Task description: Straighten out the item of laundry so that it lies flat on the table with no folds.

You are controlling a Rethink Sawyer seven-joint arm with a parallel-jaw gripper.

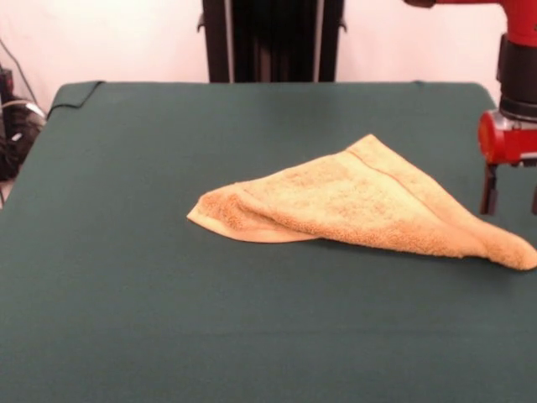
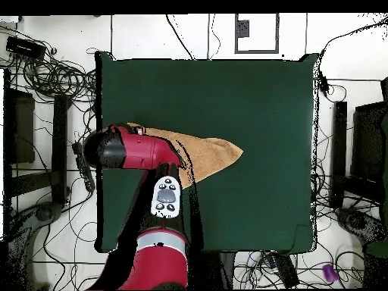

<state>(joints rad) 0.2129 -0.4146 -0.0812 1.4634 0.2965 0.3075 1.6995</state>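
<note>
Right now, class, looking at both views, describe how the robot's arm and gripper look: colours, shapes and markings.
The arm is glossy red with black joints and rounded, tubular links. One link carries a light grey oval panel with dark buttons. In the front view a black cylindrical wrist section sits above a red block, from which the gripper's thin dark fingers hang.

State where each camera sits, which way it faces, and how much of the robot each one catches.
Front view: low, across the table, facing the folded towel; only the end effector and red wrist show at right.
Overhead view: above, looking straight down; the red arm covers part of the towel.
Shared: towel, green table, arm.
</note>
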